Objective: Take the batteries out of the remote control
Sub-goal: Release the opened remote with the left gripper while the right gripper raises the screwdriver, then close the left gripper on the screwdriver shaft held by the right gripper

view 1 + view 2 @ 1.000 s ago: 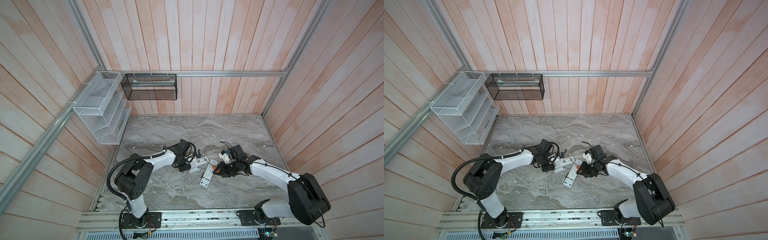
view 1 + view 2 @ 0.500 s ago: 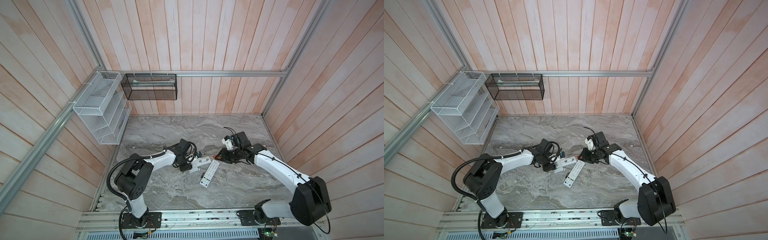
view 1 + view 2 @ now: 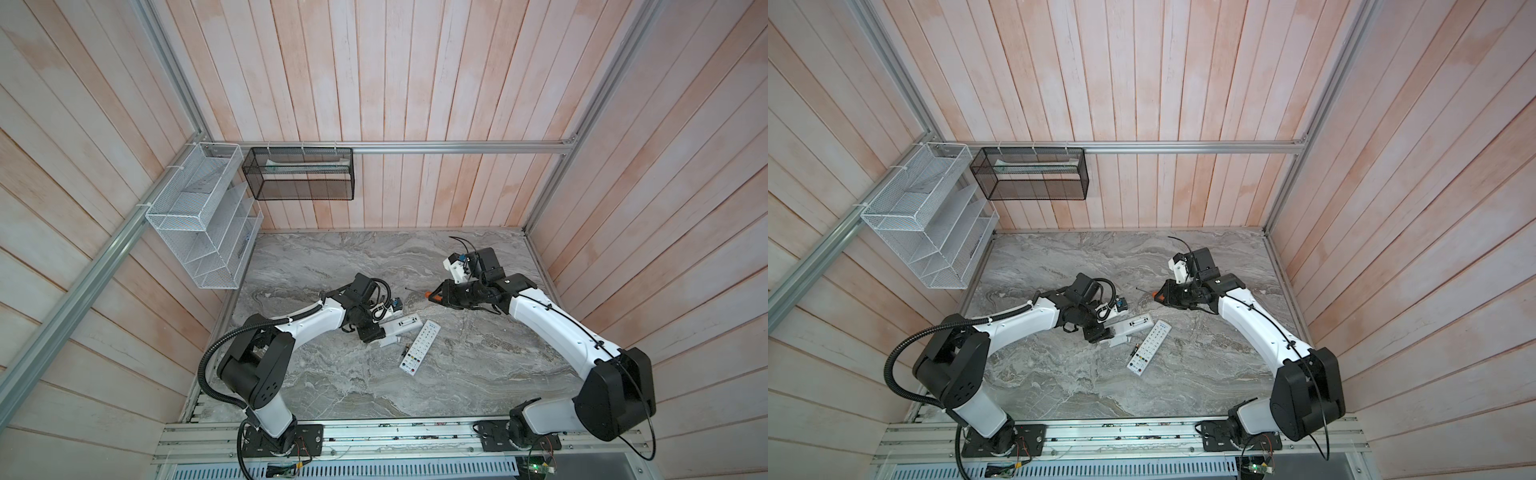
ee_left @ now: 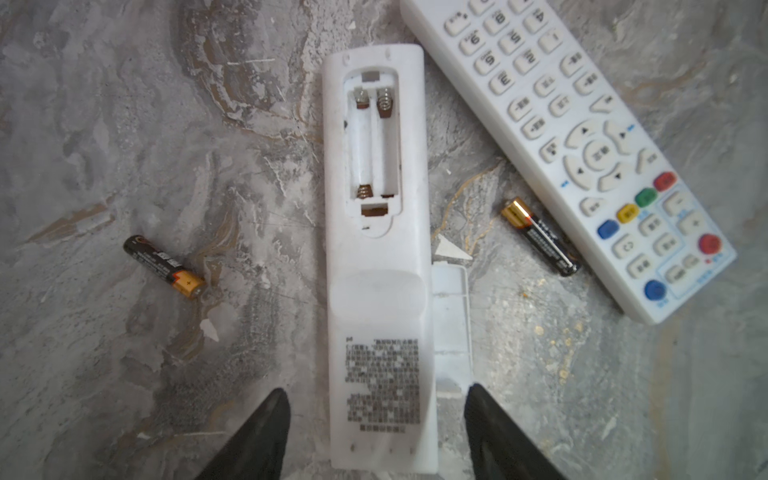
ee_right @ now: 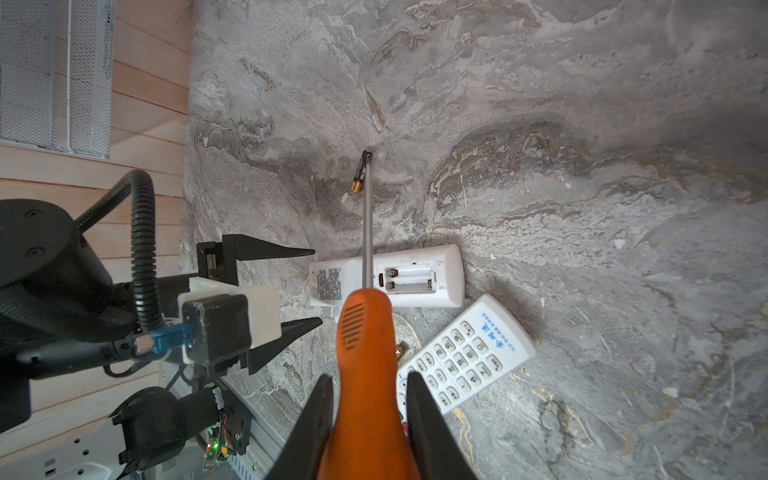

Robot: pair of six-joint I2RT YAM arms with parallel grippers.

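Top views: the right gripper, closed on the orange-handled steel-shaft screwdriver, has pulled back from the remotes over the last second and now sits well apart from them. The left gripper stays at the end of the white plastic remote control lying face down, with the white button-face remote just past it. Left wrist view: the jaws have widened and stand off either side of the face-down remote, no longer pinching it. Ahead of the gripper its battery bay is empty, springs bare. Two small black gold-ended batteries lie on the grey marble tabletop: one battery off one finger's side, the second battery off the other, against the button-face remote. A loose white cover sits beside that finger. Right wrist view: the fingers clamp the screwdriver's handle, and a battery lies just beyond the shaft tip. Judgement: this remote is unloaded; whether the button-face remote still holds cells cannot be told.
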